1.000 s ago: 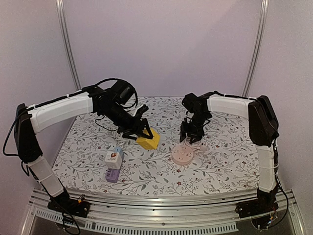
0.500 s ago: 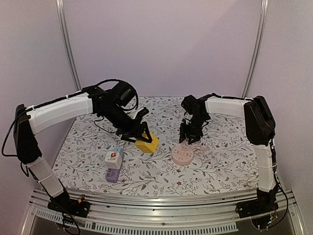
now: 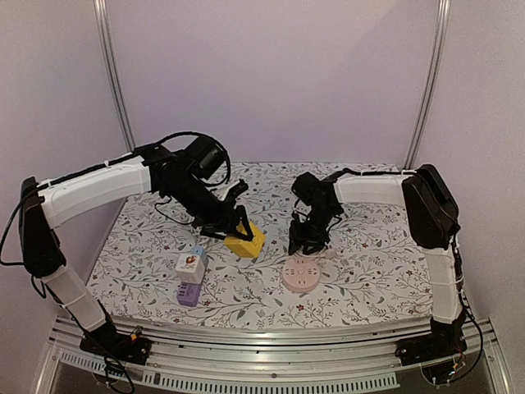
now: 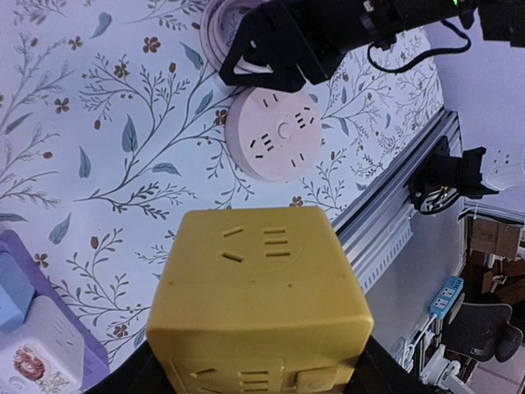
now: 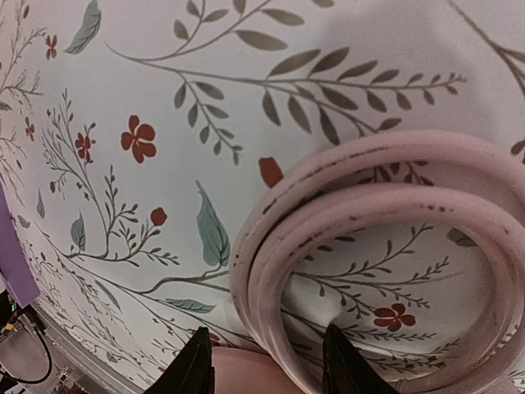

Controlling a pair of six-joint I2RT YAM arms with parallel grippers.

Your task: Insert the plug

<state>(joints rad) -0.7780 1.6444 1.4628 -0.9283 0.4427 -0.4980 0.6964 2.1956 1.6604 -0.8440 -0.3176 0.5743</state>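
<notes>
Yellow socket cube (image 4: 262,300) held above the flower-printed counter (image 3: 369,271), gripped on two opposite flanks by the left end effector (image 3: 236,232), jaws about half spread and tight on it; slot faces show on its top and near side. Left arm rises from its base at the near left corner, elbow high, forearm stretched toward mid-counter, wrist tipped down; right arm comes up from the near right corner, upper link upright, forearm reaching across toward centre, wrist dropped steeply. Right end effector (image 3: 307,240) part open, fingertips (image 5: 199,367) low over the counter, just behind the round pink power strip (image 3: 301,276); pink cable (image 5: 385,205) lies coiled in loops on the counter right under that wrist; cube and strip near each other, not touching; white and purple adapters (image 3: 189,267) sit toward the left front, apart from both.
</notes>
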